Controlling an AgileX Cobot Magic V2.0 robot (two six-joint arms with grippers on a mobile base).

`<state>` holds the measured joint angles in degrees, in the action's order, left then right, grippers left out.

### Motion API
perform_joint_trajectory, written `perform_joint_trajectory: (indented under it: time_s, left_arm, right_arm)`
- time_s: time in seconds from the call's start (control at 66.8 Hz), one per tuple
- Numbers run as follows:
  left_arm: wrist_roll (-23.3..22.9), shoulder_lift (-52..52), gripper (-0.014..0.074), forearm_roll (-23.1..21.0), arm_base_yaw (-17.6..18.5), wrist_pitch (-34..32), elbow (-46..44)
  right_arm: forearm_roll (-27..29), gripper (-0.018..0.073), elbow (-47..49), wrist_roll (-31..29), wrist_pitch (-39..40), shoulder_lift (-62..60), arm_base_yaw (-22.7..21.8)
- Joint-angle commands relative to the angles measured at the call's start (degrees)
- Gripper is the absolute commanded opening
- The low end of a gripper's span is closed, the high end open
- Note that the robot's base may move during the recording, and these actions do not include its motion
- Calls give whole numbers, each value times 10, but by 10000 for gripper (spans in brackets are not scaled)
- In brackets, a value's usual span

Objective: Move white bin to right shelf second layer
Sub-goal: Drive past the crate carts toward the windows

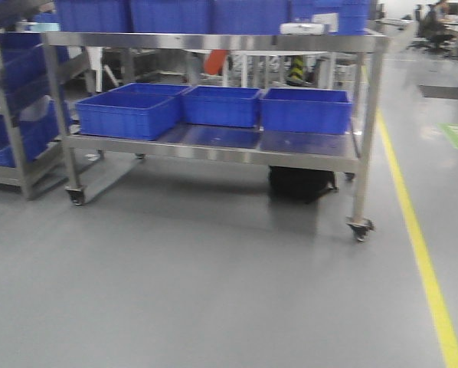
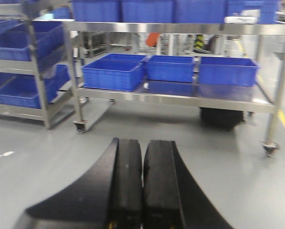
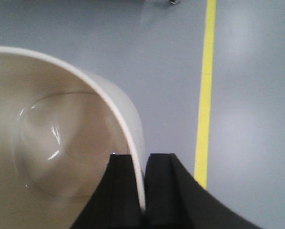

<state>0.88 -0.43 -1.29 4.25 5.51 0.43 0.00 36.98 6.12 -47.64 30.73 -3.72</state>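
Right end effector [image 3: 143, 191]: clamped on the white bin [image 3: 52, 133], one finger inside the wall, one outside, the rim running between them.
Bin position: held above the grey floor [image 3: 171, 57], glossy inside facing my right wrist camera.
Left end effector [image 2: 143, 181]: fingers pressed together.
Yellow line [image 3: 205, 95]: painted on the floor, beside the bin.
Steel trolley [image 1: 214, 40]: ahead of me, on castors.
Blue crates [image 1: 221, 106]: three in a row on the trolley's lower shelf, a fourth in front at the left front corner; more along the top.
Black bag [image 1: 299, 184]: on the floor under the trolley's right end.
Rack [image 2: 37, 71]: left of the trolley, carrying blue crates.
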Motion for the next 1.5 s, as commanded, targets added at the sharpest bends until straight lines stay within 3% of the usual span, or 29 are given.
perform_joint_trajectory:
  time_s: [0.0,1.481]
  left_arm:
    - [-2,-10,85,-4,1,-50,21]
    - [-2,-10,85,-4,1,-50,21]
  right_arm:
    - [5,48,17,-2,49,0,-3]
    - [5,48,17,-2,49,0,-3]
